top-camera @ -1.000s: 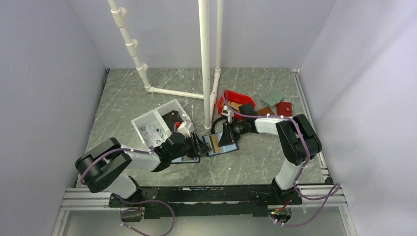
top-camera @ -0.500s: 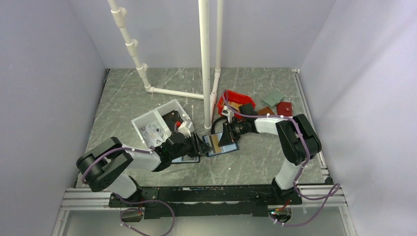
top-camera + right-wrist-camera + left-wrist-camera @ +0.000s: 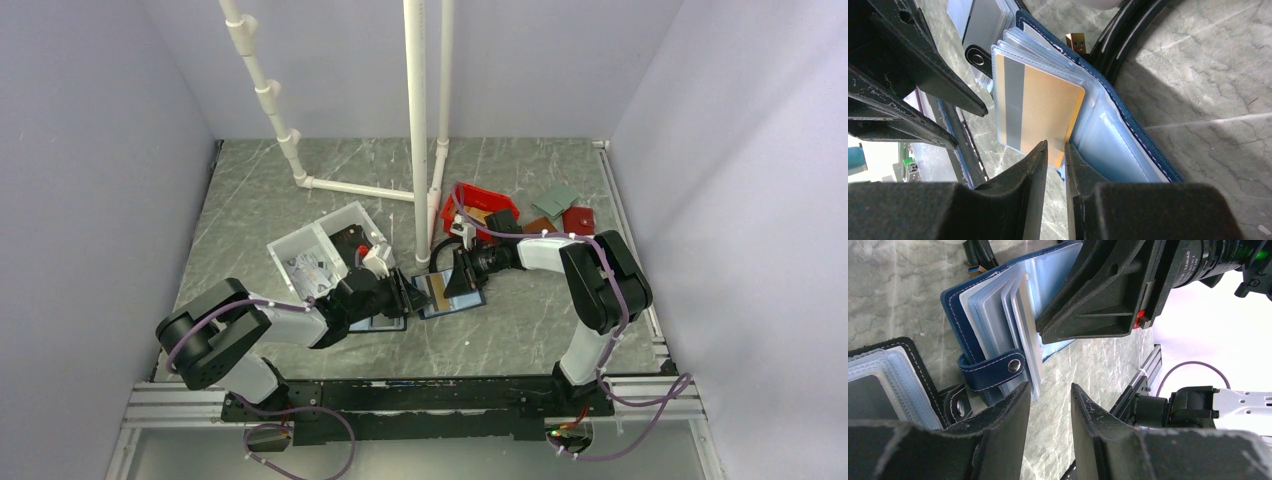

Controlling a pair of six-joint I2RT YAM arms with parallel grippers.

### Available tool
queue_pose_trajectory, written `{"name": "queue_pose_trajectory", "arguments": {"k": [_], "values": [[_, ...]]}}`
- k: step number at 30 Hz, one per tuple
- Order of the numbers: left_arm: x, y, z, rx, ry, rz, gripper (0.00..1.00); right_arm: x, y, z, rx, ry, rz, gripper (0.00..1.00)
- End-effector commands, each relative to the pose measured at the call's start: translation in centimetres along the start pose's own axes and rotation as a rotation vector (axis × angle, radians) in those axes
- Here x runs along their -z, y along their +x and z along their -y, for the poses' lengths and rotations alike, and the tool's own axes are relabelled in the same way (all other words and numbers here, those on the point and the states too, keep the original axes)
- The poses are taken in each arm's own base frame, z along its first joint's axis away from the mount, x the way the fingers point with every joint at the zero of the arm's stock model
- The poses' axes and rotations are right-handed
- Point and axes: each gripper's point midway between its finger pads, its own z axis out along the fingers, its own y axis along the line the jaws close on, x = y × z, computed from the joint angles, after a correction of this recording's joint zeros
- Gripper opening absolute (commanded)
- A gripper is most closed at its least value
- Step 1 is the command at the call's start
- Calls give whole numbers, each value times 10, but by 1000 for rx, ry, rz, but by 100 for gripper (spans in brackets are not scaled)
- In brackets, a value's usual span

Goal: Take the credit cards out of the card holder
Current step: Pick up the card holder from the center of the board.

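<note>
Left gripper (image 3: 1049, 392): jaws part open, nothing between the pads, touching nothing that I can see. Just to its outer side lies the black-edged folio (image 3: 878, 371), not the target. The card holder (image 3: 955, 305) sits dead ahead of the left jaws, open on the table (image 3: 1198, 75), clear sleeves fanned upward, its snap tab (image 3: 990, 372) just beyond the left-hand finger. In the top view the holder lies between the two grippers, which face each other across it. One credit card (image 3: 1043, 107), gold with a dark stripe, shows in the uppermost sleeve. The stripe, and so the long axis, runs across in front of the right gripper (image 3: 1055, 147), which puts a long edge nearest those jaws. The right arm is nearer the card, the left nearer the tab and cover. Right jaws are closed to a narrow slit with the card's near edge at the slit. I cannot tell whether the pads pinch it or only rest against it. Likely next: draw the card out across that long axis while the left steadies the cover.
</note>
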Motion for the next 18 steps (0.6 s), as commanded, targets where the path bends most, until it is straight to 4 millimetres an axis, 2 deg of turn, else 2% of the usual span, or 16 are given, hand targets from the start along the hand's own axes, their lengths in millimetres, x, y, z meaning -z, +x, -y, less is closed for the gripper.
{"name": "queue_pose_trajectory", "arguments": {"k": [1,18], "values": [[-4,-13,24,-5,80,31,40,-1,-6,9,10,35,6,22],[-15,-8,18,16,65,10,40,-1,-6,9,7,35,5,22]]}}
